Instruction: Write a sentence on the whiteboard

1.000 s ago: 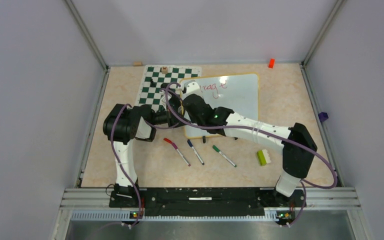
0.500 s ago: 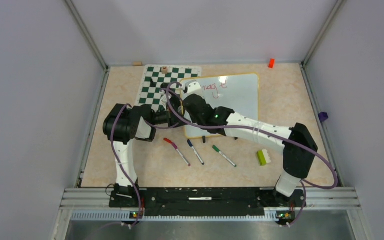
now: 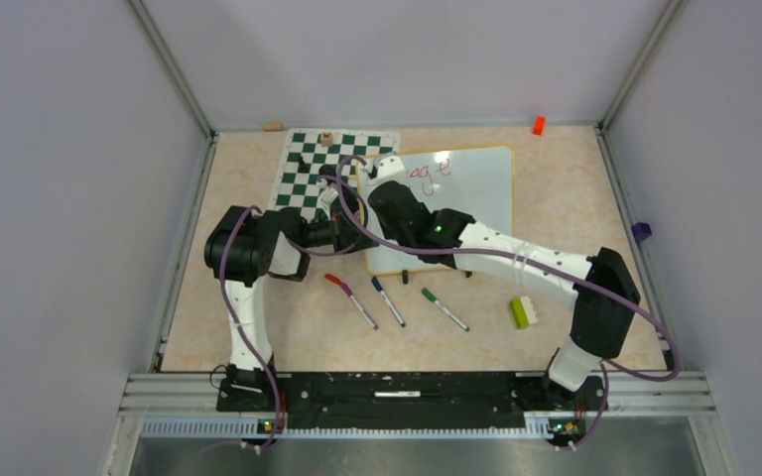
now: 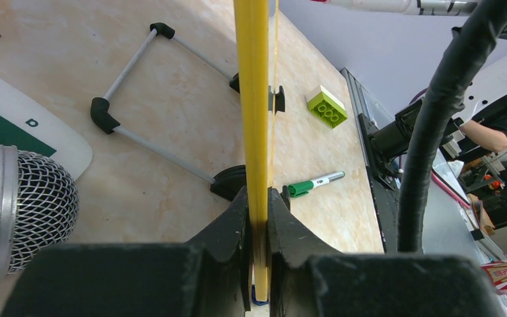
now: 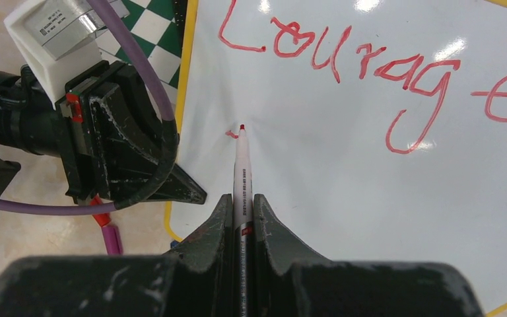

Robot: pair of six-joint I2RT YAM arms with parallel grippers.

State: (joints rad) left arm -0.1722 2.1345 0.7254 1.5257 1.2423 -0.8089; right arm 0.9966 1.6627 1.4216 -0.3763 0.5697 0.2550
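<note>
Pale grey walls point(image 3: 60, 198), beige marbled tabletop point(image 3: 556, 178), aluminium corner posts point(image 3: 171, 67), metal rail point(image 3: 655, 392) along near edge

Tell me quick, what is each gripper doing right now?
Left gripper: closed on the yellow edge of the whiteboard.
Right gripper: closed on the red marker.

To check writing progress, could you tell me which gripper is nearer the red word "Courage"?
Right. The right gripper holds a red marker over the whiteboard, just below the word; the left gripper clamps the board's yellow rim, farther off to the side.
</note>
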